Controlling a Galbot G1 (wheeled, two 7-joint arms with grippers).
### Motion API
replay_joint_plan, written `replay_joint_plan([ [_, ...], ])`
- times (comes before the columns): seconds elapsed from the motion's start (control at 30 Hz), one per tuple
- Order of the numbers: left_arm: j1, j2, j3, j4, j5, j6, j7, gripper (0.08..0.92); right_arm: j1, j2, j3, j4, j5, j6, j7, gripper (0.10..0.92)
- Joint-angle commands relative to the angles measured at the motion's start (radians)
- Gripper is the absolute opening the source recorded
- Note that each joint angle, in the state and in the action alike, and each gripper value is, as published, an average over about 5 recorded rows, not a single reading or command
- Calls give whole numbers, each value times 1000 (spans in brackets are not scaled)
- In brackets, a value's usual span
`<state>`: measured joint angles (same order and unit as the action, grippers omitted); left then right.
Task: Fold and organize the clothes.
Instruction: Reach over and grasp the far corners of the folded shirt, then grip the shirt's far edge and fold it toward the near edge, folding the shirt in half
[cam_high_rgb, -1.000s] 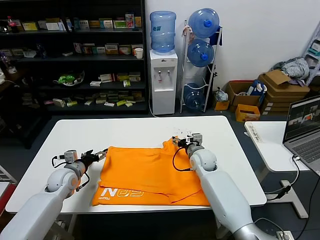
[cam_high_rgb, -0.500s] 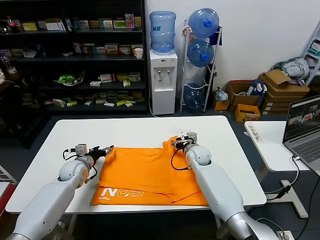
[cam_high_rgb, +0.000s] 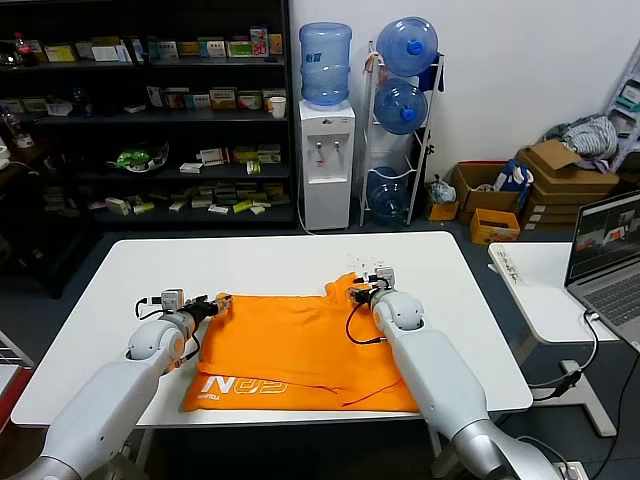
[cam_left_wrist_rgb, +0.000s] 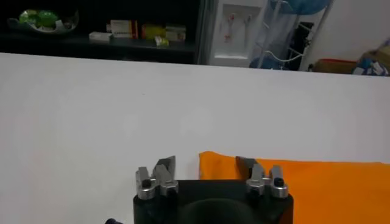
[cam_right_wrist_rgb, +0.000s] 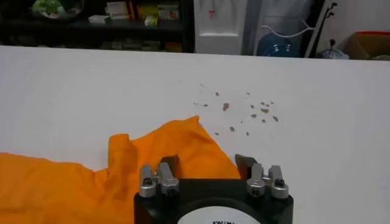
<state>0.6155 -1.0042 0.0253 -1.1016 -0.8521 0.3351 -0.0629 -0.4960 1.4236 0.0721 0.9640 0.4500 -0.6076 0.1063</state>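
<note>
Shirt: the orange T-shirt (cam_high_rgb: 300, 352) lies on the white table (cam_high_rgb: 280, 265), toward its near edge, white lettering showing along the near hem.
Progress: it looks partly folded, a rough rectangle with a rumpled peak at the far right corner; I judge at least one more fold and a tidy-up are left.
Left gripper: the left gripper (cam_high_rgb: 215, 302) sits at the shirt's far left corner, fingers (cam_left_wrist_rgb: 164, 165) spread with the fabric edge between them, not yet pinching.
Right gripper: the right gripper (cam_high_rgb: 362, 290) is at the far right corner, fingers (cam_right_wrist_rgb: 169, 164) apart over the raised cloth, no grip visible.
Table: otherwise bare apart from small brown crumbs (cam_right_wrist_rgb: 244, 109) beyond the right corner.
Room: dark stocked shelves (cam_high_rgb: 150, 110) behind, a water dispenser (cam_high_rgb: 327, 150) with spare bottles (cam_high_rgb: 402, 100), cardboard boxes (cam_high_rgb: 560, 175), and a laptop (cam_high_rgb: 610, 255) on a side desk.
</note>
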Motion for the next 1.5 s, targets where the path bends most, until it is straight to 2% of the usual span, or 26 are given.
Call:
replay_joint_plan([
  [0.03,-10,-9,18,25,13,10,-3,628,1,0,-5,-3,-5,-27,-16,526],
  [0.47,22,3,-9,-42,-18,-7,-9,247,-26,-36,-6,78,45,48,-23,159],
  [0.57,47,15,-21,-93,-24,-7,-19,161,-46,-54,-6,128,69,73,-22,125],
  [0.67,87,28,-51,-153,-14,-13,-25,102,-76,-78,-4,198,94,113,-23,125],
  [0.9,227,67,-144,-342,45,-63,-18,93,-174,-146,5,366,111,214,-27,125],
  [1.2,423,99,-226,-527,90,-90,-47,93,-433,-298,45,694,185,132,16,125],
  [1.5,602,124,-303,-666,139,-115,-85,93,-638,-363,129,896,215,95,57,125],
])
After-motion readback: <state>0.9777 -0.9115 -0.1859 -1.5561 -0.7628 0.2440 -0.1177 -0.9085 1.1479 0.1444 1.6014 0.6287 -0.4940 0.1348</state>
